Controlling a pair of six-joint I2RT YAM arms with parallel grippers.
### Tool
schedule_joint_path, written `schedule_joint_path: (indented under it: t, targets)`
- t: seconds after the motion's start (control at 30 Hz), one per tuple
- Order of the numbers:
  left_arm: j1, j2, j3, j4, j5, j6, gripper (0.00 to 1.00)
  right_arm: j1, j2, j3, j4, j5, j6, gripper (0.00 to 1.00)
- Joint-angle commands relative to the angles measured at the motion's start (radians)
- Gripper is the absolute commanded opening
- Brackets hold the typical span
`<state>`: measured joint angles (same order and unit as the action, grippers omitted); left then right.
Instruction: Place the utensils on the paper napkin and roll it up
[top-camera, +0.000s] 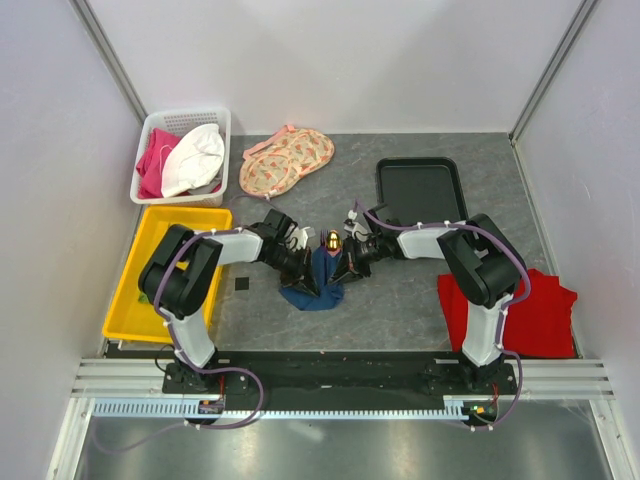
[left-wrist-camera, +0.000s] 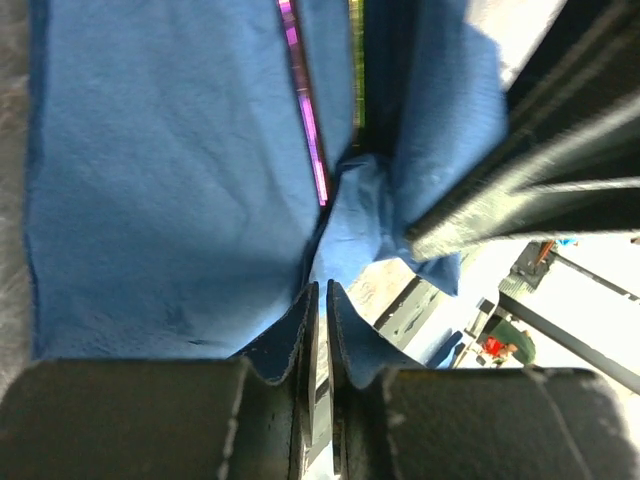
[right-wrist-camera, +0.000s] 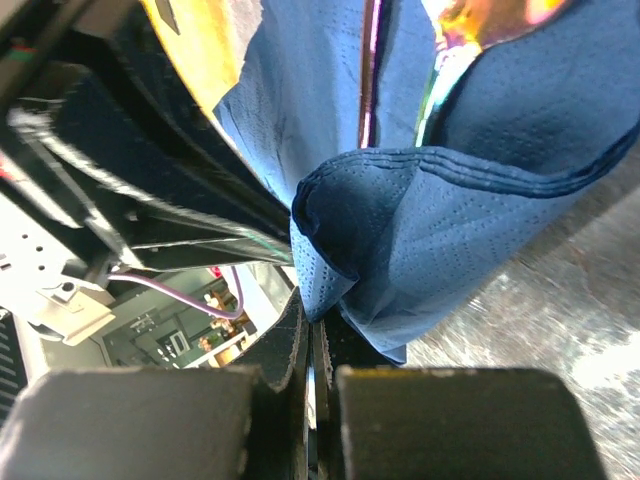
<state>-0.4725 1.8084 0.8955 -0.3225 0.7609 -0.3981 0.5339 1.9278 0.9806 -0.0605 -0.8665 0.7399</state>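
Note:
The dark blue paper napkin (top-camera: 318, 283) is bunched up between my two grippers at the table's middle, its sides lifted around the utensils. A gold utensil head (top-camera: 332, 240) sticks out of its far end. My left gripper (top-camera: 300, 263) pinches the napkin's left side; in the left wrist view its jaws (left-wrist-camera: 322, 290) are nearly closed at a napkin (left-wrist-camera: 170, 180) fold, with slim iridescent handles (left-wrist-camera: 305, 110) above. My right gripper (top-camera: 349, 262) pinches the right side; its jaws (right-wrist-camera: 315, 318) are shut on a napkin (right-wrist-camera: 450, 210) fold, with a handle (right-wrist-camera: 370, 70) inside.
A white basket (top-camera: 150, 128) of pink and white cloths stands at the back left. Peach floral fabric (top-camera: 285, 160) lies beside it. A black tray (top-camera: 420, 190) is at the back right, a yellow tray (top-camera: 150, 270) at left, a red cloth (top-camera: 515, 310) at right.

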Motion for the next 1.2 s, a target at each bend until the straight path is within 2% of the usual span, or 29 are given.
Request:
schedule_joint_path:
  t: [0.0,0.37,0.67,0.77,0.8,0.87,1.0,1.17]
  targets:
    - [0.003,0.023,0.025,-0.016,-0.008,0.036,0.13,0.018,-0.024,0.021,0.053,-0.003,0.047,0.00]
    - [0.003,0.040,0.029,-0.018,-0.018,0.045,0.12,0.061,0.023,0.027,0.180,0.012,0.148,0.01]
    - [0.002,0.040,0.026,-0.016,-0.008,0.038,0.12,0.069,0.062,0.020,0.235,0.052,0.191,0.09]
    - [0.005,0.019,0.023,-0.016,-0.011,0.035,0.12,0.074,0.065,0.018,0.240,0.067,0.188,0.17]
    - [0.006,0.011,0.022,-0.015,-0.009,0.031,0.12,0.074,0.066,0.018,0.225,0.073,0.185,0.25]
    - [0.009,-0.018,0.019,-0.018,-0.005,0.027,0.13,0.072,0.074,0.021,0.211,0.080,0.171,0.33]
    - [0.024,-0.079,0.016,-0.039,-0.002,0.028,0.14,0.074,0.074,0.017,0.200,0.092,0.164,0.61]
    - [0.055,-0.156,-0.013,-0.070,0.015,0.002,0.15,0.072,0.071,0.020,0.194,0.100,0.153,0.76]
